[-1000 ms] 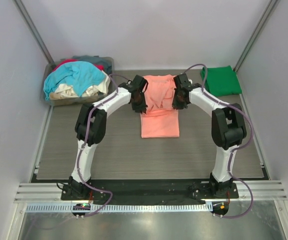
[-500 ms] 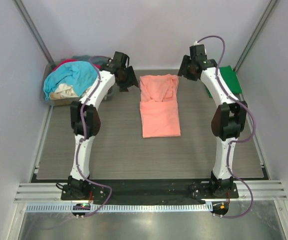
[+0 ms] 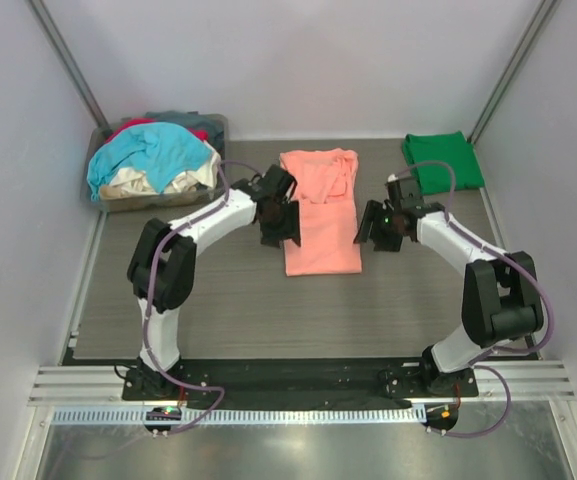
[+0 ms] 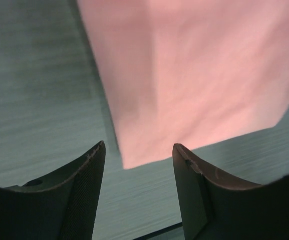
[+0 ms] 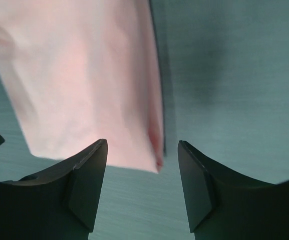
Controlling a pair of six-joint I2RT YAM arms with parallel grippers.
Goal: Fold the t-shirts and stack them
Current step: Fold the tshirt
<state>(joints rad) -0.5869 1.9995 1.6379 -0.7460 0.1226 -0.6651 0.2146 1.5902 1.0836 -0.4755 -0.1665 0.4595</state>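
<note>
- Currently, the salmon-pink t-shirt [image 3: 320, 210] is lying partly folded in the middle of the tabletop [image 3: 218, 300]. Its far part is sitting rumpled and doubled over, and its near part is lying flat as a narrow rectangle.
- The left gripper [image 3: 280, 222] is hanging at the left edge of this shirt, about halfway along it. Its fingers [image 4: 91, 185] are standing wide apart and are holding nothing. The left wrist view is showing the shirt's near left corner between them.
- The right gripper [image 3: 380, 225] is hanging just beside the shirt's right edge, over bare tabletop. Its fingers [image 5: 89, 185] are likewise standing wide apart and are gripping nothing. The shirt's near right corner is showing between them in the right wrist view.
- The dark green t-shirt [image 3: 444, 161] is lying folded flat at the far right corner of the tabletop, well apart from the salmon-pink one.
- The turquoise t-shirt [image 3: 153, 150], the cream t-shirt [image 3: 133, 183] and the red t-shirt [image 3: 133, 126] are sitting bundled together, unfolded, in the grey tub [image 3: 221, 128] at the far left corner.
</note>
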